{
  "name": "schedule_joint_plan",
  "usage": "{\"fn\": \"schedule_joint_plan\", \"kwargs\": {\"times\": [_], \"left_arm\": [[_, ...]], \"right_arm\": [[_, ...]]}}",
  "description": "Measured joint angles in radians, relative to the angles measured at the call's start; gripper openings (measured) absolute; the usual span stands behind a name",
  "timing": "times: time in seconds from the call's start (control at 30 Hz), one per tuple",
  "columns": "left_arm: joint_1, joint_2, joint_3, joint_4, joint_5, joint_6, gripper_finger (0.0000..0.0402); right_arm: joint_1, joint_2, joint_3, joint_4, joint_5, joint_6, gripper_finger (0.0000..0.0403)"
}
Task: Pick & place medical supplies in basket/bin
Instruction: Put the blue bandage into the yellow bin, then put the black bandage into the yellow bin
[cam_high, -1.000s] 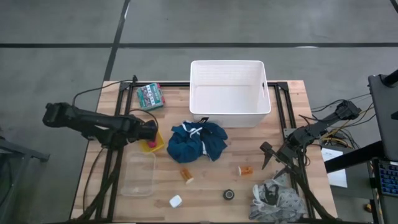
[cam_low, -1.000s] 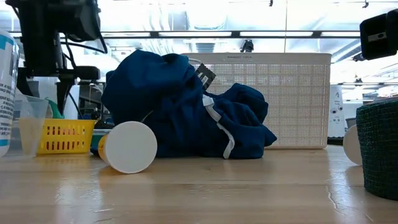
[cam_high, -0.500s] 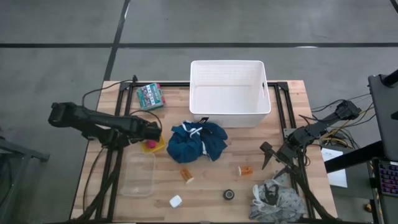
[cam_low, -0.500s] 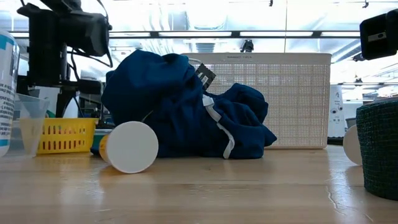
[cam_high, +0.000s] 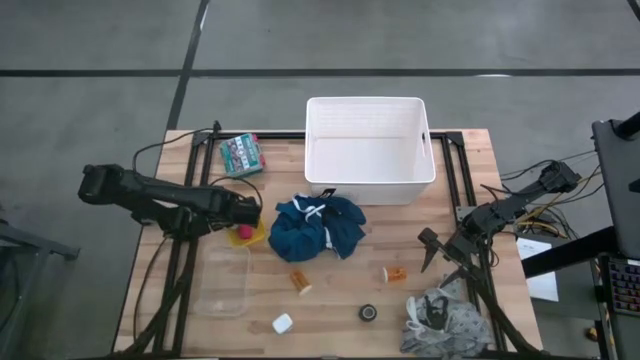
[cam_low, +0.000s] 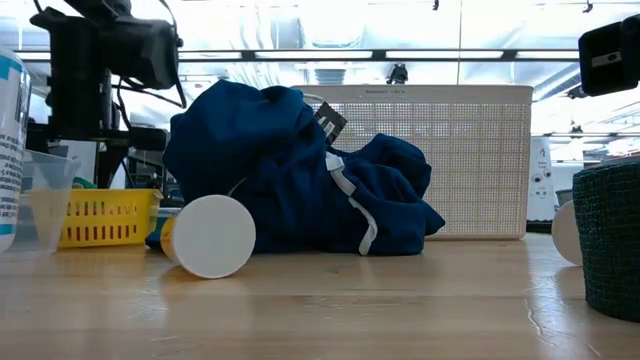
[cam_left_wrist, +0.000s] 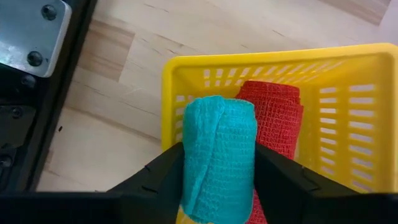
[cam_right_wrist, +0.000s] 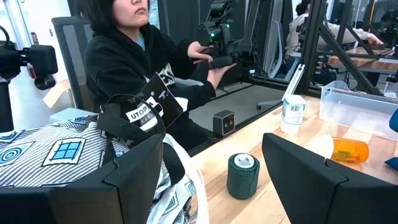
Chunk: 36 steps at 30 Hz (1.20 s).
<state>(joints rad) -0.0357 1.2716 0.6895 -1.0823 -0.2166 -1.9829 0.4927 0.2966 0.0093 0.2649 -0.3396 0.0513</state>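
Left gripper (cam_left_wrist: 217, 171) grasps teal woven tape roll (cam_left_wrist: 218, 149) over small yellow slotted tray (cam_left_wrist: 348, 68), beside red roll (cam_left_wrist: 277, 118). Right gripper (cam_right_wrist: 205, 180) idle, jaws parted.

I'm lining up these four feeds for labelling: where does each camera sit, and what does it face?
High: overhead, looking down; both arms, white tub.
Low: table height, facing blue garment; tub behind.
Left wrist: left gripper holding teal roll over yellow tray.
Right wrist: right gripper open, black roll, a person beyond.
High and low share garment, tub.
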Motion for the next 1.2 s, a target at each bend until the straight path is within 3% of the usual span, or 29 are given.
{"fn": "schedule_joint_plan", "kwargs": {"times": [0.27, 0.8, 1.03, 1.2], "left_arm": [[0.0, 0.0, 0.0, 0.016, 0.009, 0.024, 0.0242], [0.001, 0.001, 0.137, -0.114, -0.047, 0.09, 0.0238], [-0.002, 0.0, 0.215, -0.123, -0.128, 0.206, 0.0238], [-0.011, 0.0, 0.252, -0.071, -0.266, 0.429, 0.0238]], "right_arm": [[0.0, 0.0, 0.0, 0.0, 0.0, 0.0, 0.0272], [0.0, 0.0, 0.0, 0.0, 0.0, 0.0, 0.0272], [0.0, 0.0, 0.0, 0.0, 0.0, 0.0, 0.0272], [0.0, 0.0, 0.0, 0.0, 0.0, 0.0, 0.0272]]}}
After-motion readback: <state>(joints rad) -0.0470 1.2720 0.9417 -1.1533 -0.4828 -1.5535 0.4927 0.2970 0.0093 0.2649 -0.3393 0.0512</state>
